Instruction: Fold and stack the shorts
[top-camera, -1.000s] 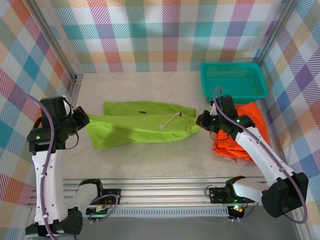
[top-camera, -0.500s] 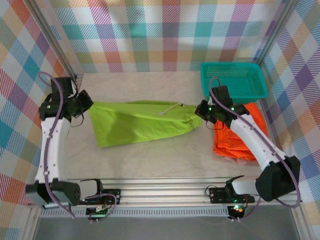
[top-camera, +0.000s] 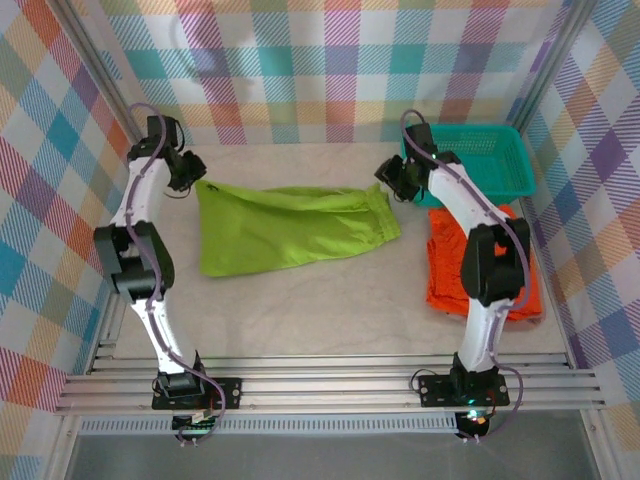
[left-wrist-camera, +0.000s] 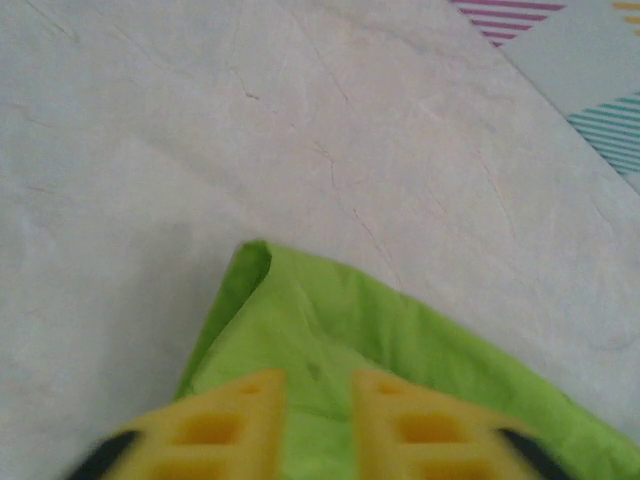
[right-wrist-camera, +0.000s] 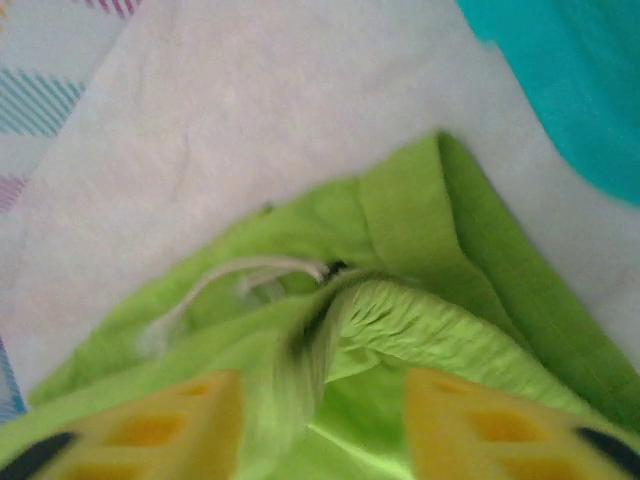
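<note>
A teal basket (top-camera: 490, 160) sits in the far right corner of the worktop (top-camera: 330, 310). The orange shorts (top-camera: 515, 270) lie just in front of it along the right edge. Checked walls (top-camera: 330, 70) close in the back and both sides. The right arm runs over the orange shorts and hides part of them.

The green shorts (top-camera: 285, 228) lie spread flat across the middle of the worktop, well clear of the orange pair. Their left end is at the left gripper (top-camera: 192, 180) and their gathered waistband is at the right gripper (top-camera: 393, 185).

Both arms are stretched far forward from their bases. The left one runs up the left side with its wrist turned inward near the far left corner. The right one's forearm slants leftward, ending just beside the basket's near left corner.

From the left wrist, the gripper (left-wrist-camera: 318, 385) stands narrow over a folded corner of green cloth (left-wrist-camera: 380, 350). It is not pinching that cloth.

From the right wrist, the gripper (right-wrist-camera: 322, 400) stands wide, with a blurred ridge of waistband (right-wrist-camera: 430, 300) rising in the gap. The white drawstring (right-wrist-camera: 220, 285) lies loose beyond it, and the basket (right-wrist-camera: 560, 80) is at the upper right.
</note>
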